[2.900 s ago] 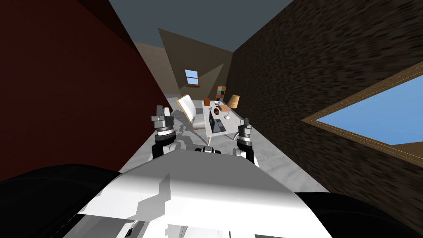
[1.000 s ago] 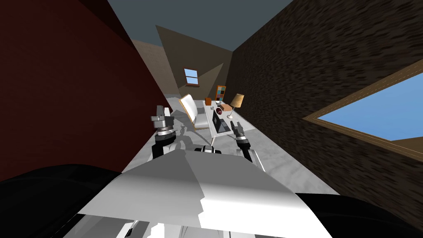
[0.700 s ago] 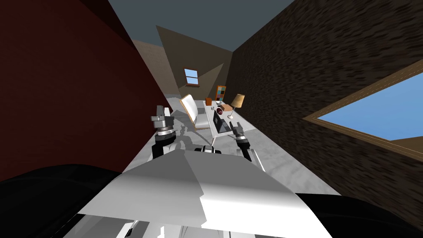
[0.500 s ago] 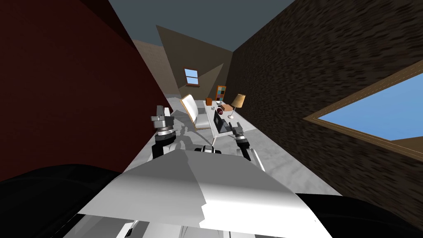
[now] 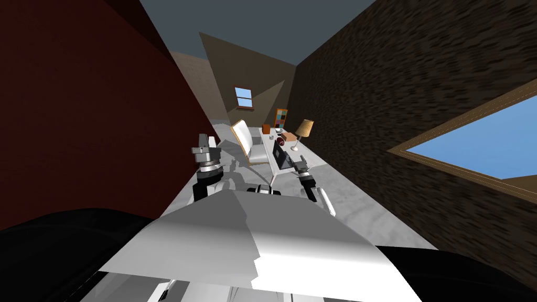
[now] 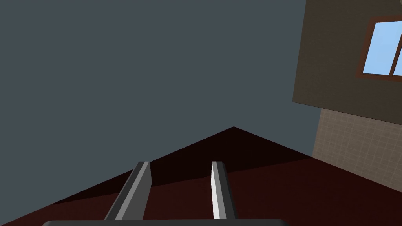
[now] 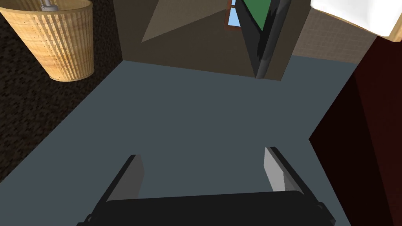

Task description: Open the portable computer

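grey floor (image 5: 356,209) runs as a narrow lane between a dark red wall (image 5: 78,105) on my left and a dark brown wall (image 5: 393,78) on my right. the white table (image 5: 267,142) stands in the lane ahead, with bare floor along its right side. a white chair (image 5: 244,137) is just beside the table on its left.

right gripper (image 5: 300,161) is raised near the table's near right corner. its fingers (image 7: 135,174) are spread wide, nothing between them, touching nothing. left gripper (image 5: 204,140) is held up near the red wall, well apart from the table; its fingers are parted by a narrower gap and hold nothing.

the portable computer (image 5: 281,156) sits on the table's near end, dark, lid raised off the base. from the right wrist its dark edge (image 7: 259,43) shows a green face, ahead of the fingers and clear of them. how wide the lid stands i cannot tell.

a lamp (image 5: 305,127) with a woven tan shade (image 7: 63,39) stands on the table, toward its right side.
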Robot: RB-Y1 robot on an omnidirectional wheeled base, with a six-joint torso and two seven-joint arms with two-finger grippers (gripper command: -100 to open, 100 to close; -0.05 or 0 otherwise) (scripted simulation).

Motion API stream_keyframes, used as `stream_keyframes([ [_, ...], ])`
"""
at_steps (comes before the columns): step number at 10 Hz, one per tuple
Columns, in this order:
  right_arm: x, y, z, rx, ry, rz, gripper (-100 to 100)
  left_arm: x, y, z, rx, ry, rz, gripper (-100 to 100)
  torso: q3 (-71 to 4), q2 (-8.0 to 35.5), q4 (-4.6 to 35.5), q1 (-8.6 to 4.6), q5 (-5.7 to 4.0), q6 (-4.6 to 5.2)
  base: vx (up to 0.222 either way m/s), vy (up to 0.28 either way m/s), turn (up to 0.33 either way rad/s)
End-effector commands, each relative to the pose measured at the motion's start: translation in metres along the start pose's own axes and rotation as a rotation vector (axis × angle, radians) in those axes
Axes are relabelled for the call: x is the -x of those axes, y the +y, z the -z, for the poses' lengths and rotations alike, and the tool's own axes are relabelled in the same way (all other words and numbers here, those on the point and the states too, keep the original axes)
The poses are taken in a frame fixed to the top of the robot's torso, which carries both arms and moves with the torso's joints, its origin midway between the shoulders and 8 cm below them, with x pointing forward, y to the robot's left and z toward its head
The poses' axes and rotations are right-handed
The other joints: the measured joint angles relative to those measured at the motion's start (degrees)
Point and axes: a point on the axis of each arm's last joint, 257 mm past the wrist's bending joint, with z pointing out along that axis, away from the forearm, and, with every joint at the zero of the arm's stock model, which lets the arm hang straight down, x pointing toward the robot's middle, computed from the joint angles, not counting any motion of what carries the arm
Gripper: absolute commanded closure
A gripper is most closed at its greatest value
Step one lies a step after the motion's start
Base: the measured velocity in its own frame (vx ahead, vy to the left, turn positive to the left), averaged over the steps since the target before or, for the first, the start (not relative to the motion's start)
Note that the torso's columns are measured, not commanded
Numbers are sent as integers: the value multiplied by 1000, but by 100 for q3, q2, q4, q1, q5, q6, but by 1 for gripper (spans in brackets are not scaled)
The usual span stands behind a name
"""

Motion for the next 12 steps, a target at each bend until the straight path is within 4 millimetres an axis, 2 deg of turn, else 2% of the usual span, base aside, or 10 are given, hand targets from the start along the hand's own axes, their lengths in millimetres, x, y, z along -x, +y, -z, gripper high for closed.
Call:
stream_keyframes([
  [1, -14, -2, -1, 14, 32, 115, -100, 0, 0, 0, 0, 0, 0, 0, 0, 1, 0, -5, -1, 1, -4, 46, 8],
  [5, -39, -6, -2, 48, 87, 311, -100, 0, 0, 0, 0, 0, 0, 0, -2, -2, -1, -5, -1, 0, 5, 49, 12],
  [6, -39, -6, -2, 49, 87, 316, -100, 0, 0, 0, 0, 0, 0, 0, 0, 1, 0, -1, 0, 0, 0, 42, 6],
  [12, -78, -19, -2, 127, 170, 665, -100, 0, 0, 0, 0, 0, 0, 0, -1, -1, 0, -5, -1, 0, 6, 59, 15],
])
